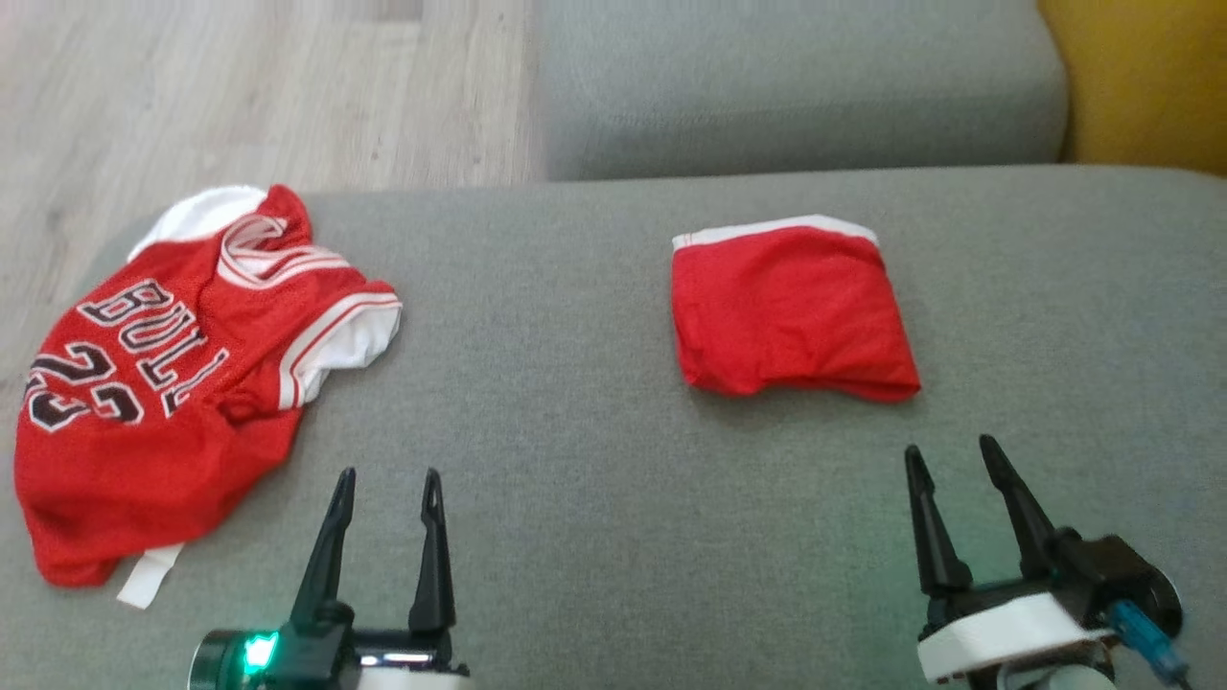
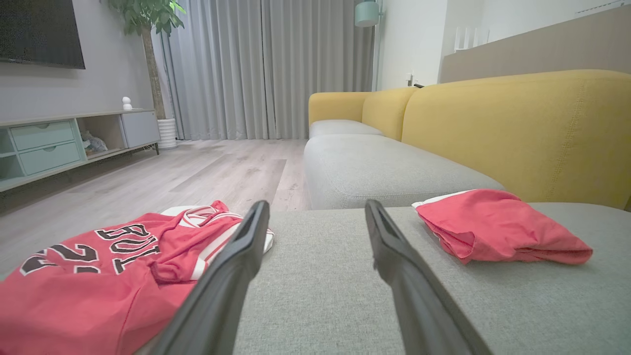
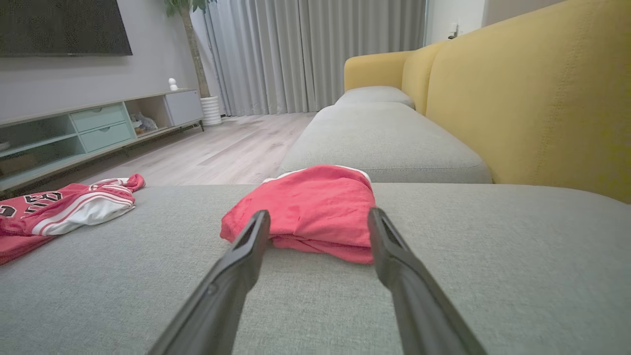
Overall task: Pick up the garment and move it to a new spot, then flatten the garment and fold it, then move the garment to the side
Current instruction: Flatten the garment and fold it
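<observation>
Currently two red garments are recorded on the grey sofa seat (image 1: pixel 575 460).

- A folded red garment (image 1: pixel 791 307), with a white band along its far edge, lies as a compact, slightly puffy block on the right half of the seat, towards the yellow backrest (image 1: pixel 1141 77).
- A red jersey (image 1: pixel 153 383) with black lettering lies rumpled at the left end. Its far edge appears to reach the seat's rim beside the wooden floor (image 1: pixel 288 86). A white strip (image 1: pixel 146 580) sticks out at its near hem.

Left gripper (image 1: pixel 389 474): jaws wide, nothing held, poised just beside the jersey's near side.
Right gripper (image 1: pixel 949 446): jaws wide, nothing held, with the tips just short of the folded garment. In the right wrist view the fold's near edge is framed between the two jaws, and no contact can be made out.

Judgement: the folded piece is taken as set aside, and the step in hand as clearing the right gripper from it. The jersey is presumed to be next for pick-up.

Method notes:
- The right gripper is best withdrawn straight back and up, so that the top layer is not snagged and the fold not opened.
- The jersey is best gripped at two well-separated points near the shoulders, with both layers pinched. The mesh is expected to be slippery.
- The white strip should not be used as a hold.
- The jersey should be drawn towards the bare middle of the seat, well apart from the folded piece and away from the rim, so that it is not dropped to the floor.
</observation>
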Motion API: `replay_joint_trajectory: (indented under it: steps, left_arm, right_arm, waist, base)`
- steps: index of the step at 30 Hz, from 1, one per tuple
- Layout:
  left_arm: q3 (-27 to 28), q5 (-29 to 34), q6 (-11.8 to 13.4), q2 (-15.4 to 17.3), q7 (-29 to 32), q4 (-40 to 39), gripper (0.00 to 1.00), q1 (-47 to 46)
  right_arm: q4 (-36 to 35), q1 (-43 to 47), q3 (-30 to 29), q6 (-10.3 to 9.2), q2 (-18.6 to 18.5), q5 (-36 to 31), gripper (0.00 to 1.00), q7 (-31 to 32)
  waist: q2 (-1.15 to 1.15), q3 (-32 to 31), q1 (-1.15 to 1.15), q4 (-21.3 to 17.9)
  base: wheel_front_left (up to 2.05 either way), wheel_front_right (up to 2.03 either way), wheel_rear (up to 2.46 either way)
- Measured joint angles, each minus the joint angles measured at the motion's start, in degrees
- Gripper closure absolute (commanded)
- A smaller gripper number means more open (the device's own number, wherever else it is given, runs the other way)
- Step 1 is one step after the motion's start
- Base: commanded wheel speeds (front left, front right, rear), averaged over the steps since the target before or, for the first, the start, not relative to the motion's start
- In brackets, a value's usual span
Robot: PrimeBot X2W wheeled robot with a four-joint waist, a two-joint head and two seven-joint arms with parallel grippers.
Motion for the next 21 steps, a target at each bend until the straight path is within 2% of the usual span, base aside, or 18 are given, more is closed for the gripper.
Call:
replay_joint_trajectory:
  steps: [21]
  left_arm:
    - [0.8, 0.0, -1.0, 0.0, 0.0, 3.1, 0.00, 1.3]
  right_arm:
    - [0.3, 1.0, -1.6, 0.00, 0.6, 0.9, 0.00, 0.0]
  waist:
    - [0.00, -1.3, 0.01, -0.1]
  base:
    - [0.00, 0.00, 0.00]
